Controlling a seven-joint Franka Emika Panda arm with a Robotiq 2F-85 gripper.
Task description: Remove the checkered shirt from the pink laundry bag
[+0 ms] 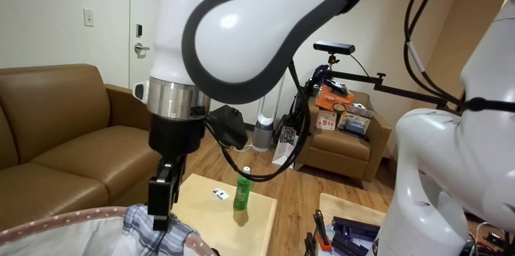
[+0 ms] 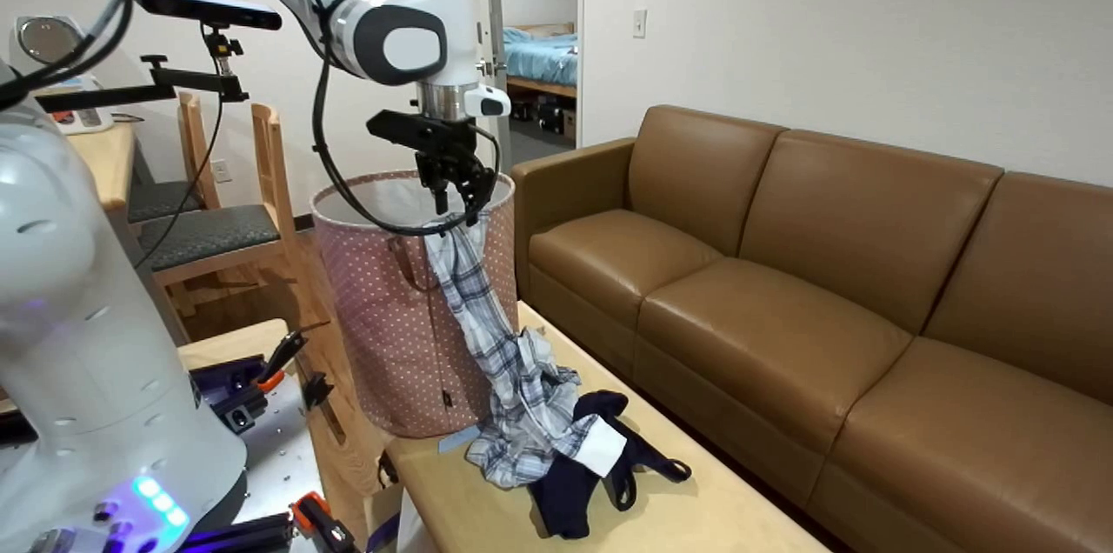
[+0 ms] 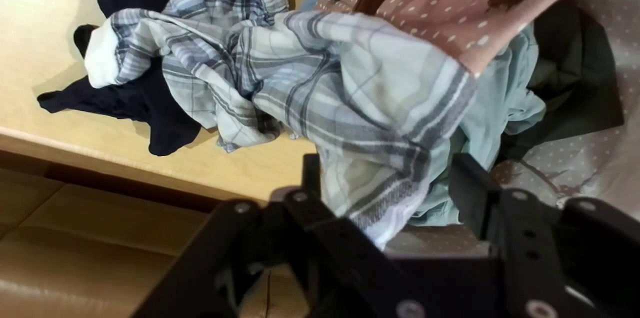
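Note:
The checkered shirt [image 2: 478, 309] hangs over the rim of the pink laundry bag [image 2: 374, 318]. Its lower part lies bunched on the wooden table, over dark clothing. In the wrist view the shirt [image 3: 320, 88] runs from the table across the dotted bag wall [image 3: 435, 23] to its upper end at the bag opening. It also shows at the rim in an exterior view [image 1: 139, 228]. My gripper [image 3: 389, 175] is open, with its fingers apart on either side of the shirt's upper end. In both exterior views the gripper [image 1: 163, 211] [image 2: 458, 207] points down at the rim.
Pale green cloth [image 3: 500, 108] and dark cloth [image 3: 585, 73] lie inside the bag. A navy garment [image 2: 639, 449] lies on the wooden table [image 2: 696, 509]. A green bottle [image 1: 242, 193] stands on the table. A brown sofa [image 2: 739, 301] runs alongside it.

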